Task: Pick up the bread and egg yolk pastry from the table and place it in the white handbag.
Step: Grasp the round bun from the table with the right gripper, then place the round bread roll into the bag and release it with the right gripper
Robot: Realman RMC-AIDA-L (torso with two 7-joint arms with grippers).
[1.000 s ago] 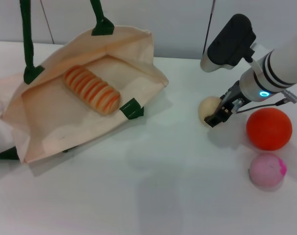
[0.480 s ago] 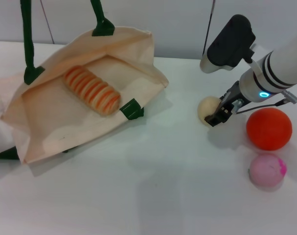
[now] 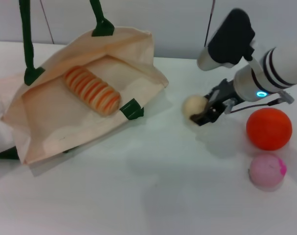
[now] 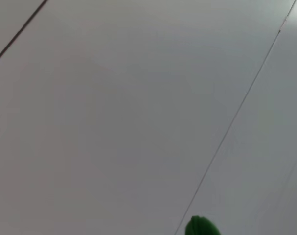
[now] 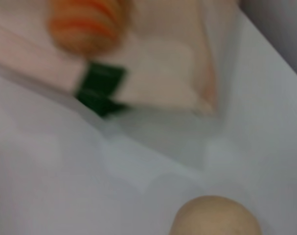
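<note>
I see my right end effector (image 3: 203, 116) clenched on the egg yolk pastry (image 3: 194, 106), above the desk (image 3: 153, 186). The bread (image 3: 92, 90) lies inside the white handbag (image 3: 50, 122).

The bread (image 3: 92, 89) lies in the white handbag (image 3: 50, 122), left of the egg yolk pastry (image 3: 194, 105).

Bare table (image 3: 153, 161) lies open between white handbag (image 3: 50, 127) and egg yolk pastry (image 3: 194, 105). Orange ball (image 3: 268, 128) and pink ball (image 3: 267, 170) crowd the right gripper (image 3: 205, 115) side.
</note>
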